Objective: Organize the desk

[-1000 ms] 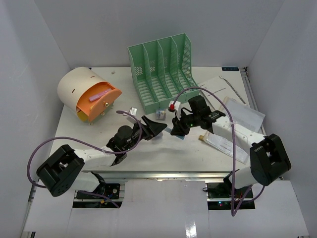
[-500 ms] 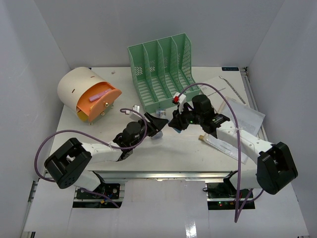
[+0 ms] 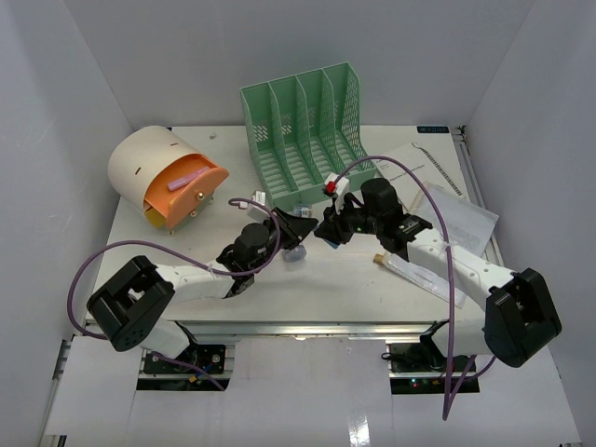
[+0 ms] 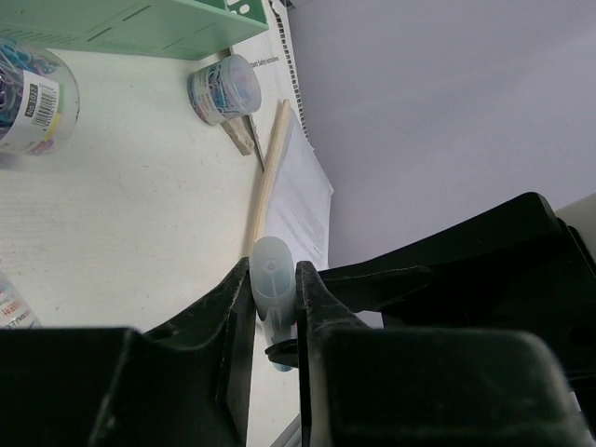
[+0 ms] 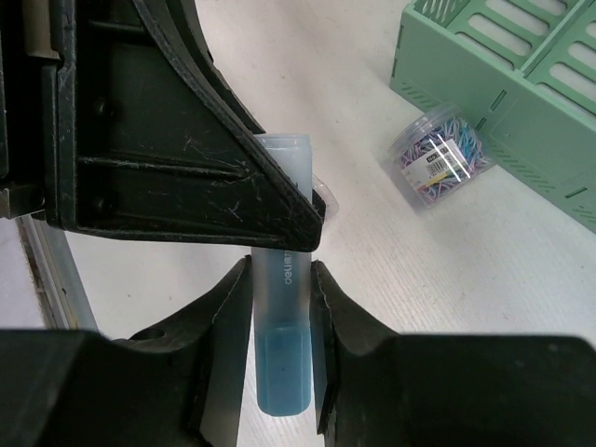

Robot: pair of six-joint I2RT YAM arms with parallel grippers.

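Observation:
A blue marker (image 5: 282, 317) with a frosted cap (image 4: 271, 279) hangs above the white desk (image 3: 354, 284), held between both grippers near the middle. My left gripper (image 4: 273, 272) pinches the cap end, both fingers pressed against it. My right gripper (image 5: 279, 272) lies against the barrel from the other side, its fingers touching the marker's sides. In the top view the left gripper (image 3: 300, 231) and the right gripper (image 3: 328, 231) meet tip to tip in front of the green rack, and the marker is mostly hidden there.
A green mesh file rack (image 3: 303, 130) stands at the back. A tub of coloured paper clips (image 5: 438, 154) sits in front of it. Papers (image 3: 438, 186) and a long ruler (image 3: 419, 270) lie at the right. A cream and orange holder (image 3: 168, 182) stands at the left.
The left arm has reached in toward the right gripper and its jaws have closed on the marker's cap. The right gripper moved slightly left, still around the marker.

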